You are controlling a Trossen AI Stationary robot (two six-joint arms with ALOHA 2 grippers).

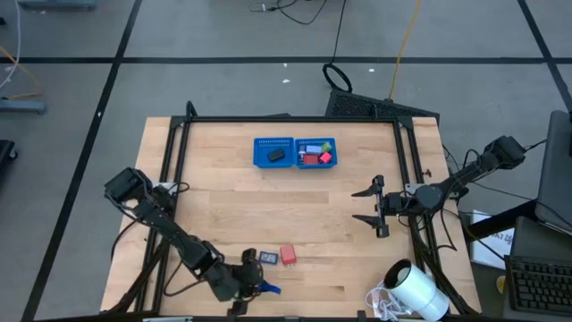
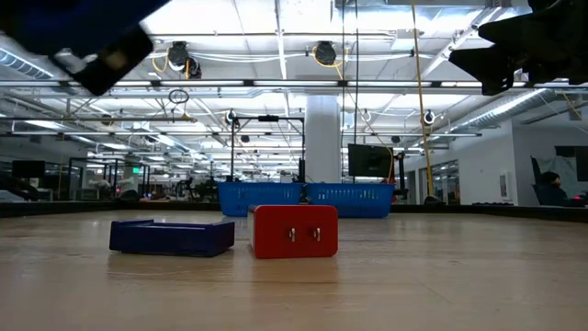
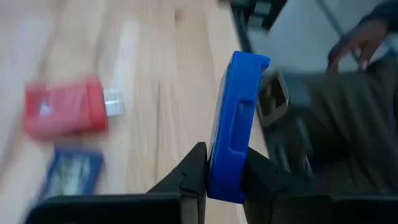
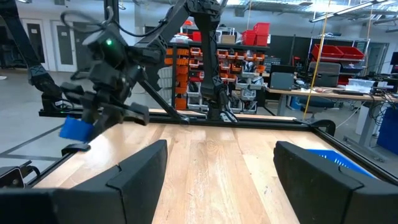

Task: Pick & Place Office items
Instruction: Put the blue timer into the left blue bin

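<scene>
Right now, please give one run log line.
left claw: shut on blue piece | right claw: open, waiting | tray: holds pieces

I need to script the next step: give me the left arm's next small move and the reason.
Probably carry it toward the blue mesh tray at the table's far side. The left gripper is shut on a blue piece, clear of the wood, while the red block and dark blue piece lie loose. The right gripper waits open.
</scene>
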